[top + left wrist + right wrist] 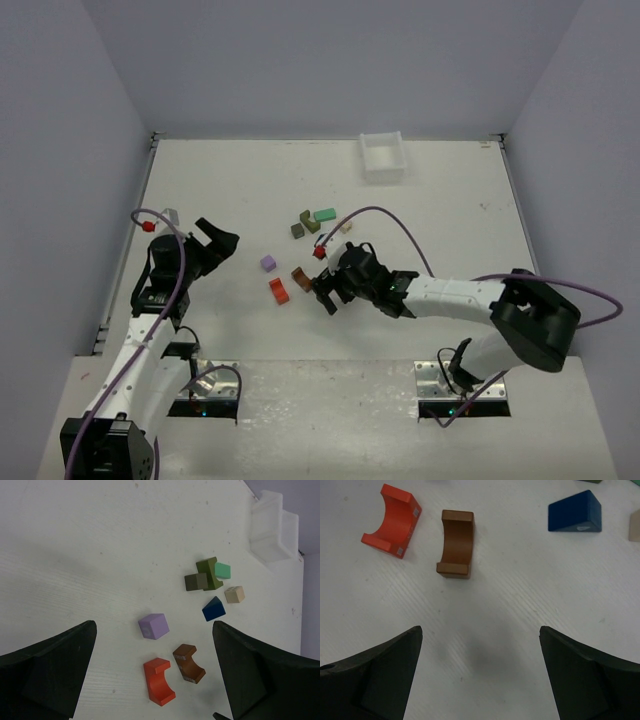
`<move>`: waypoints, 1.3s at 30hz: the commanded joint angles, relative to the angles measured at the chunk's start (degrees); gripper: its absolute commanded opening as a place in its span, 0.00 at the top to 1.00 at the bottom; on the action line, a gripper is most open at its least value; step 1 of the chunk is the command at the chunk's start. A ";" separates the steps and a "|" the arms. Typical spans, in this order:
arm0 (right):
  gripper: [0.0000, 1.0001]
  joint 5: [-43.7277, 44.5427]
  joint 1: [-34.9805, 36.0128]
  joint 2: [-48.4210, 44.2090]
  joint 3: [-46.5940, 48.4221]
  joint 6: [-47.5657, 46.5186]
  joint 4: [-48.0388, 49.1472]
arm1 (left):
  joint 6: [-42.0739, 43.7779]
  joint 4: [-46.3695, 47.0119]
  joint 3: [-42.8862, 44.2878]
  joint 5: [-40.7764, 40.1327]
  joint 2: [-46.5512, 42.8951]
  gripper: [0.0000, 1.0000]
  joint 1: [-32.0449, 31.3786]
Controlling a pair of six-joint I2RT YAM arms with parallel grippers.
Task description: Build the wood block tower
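No tower stands yet; the wood blocks [309, 222] lie loose and single-layered on the middle of the table [450, 220], so the build looks to be at its very start, with a base piece to be chosen first; the brown arch [456, 543] lies on its side, and the red-orange arch [391, 521] lies just left of it, apart, also on its side; resting that way neither is ready to carry a load, and I judge each would need turning upright once lifted; the purple cube [153, 626] sits a little farther and to the left; the blue wedge [213, 609] lies to the right of these, alone, a likely cap for last; farther off the olive piece [209, 572], a dark block [196, 581] and the green block [222, 570] huddle touching, with the beige cube [234, 594] near them but apart; the right gripper [479, 640] is held above the table just near of the brown arch, jaws spread wide and empty, the gap facing that arch, seemingly lined up to take it; the left gripper [220, 238] waits well to the left of the blocks, jaws likewise wide and empty, probably kept back to leave the right arm room; the white tray [383, 157] sits at the far edge, well apart
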 commanded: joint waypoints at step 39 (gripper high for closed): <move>0.86 3.03 4.47 17.62 15.30 10.47 3.83 | 0.67 1.82 -1.08 2.51 -7.27 0.00 -0.07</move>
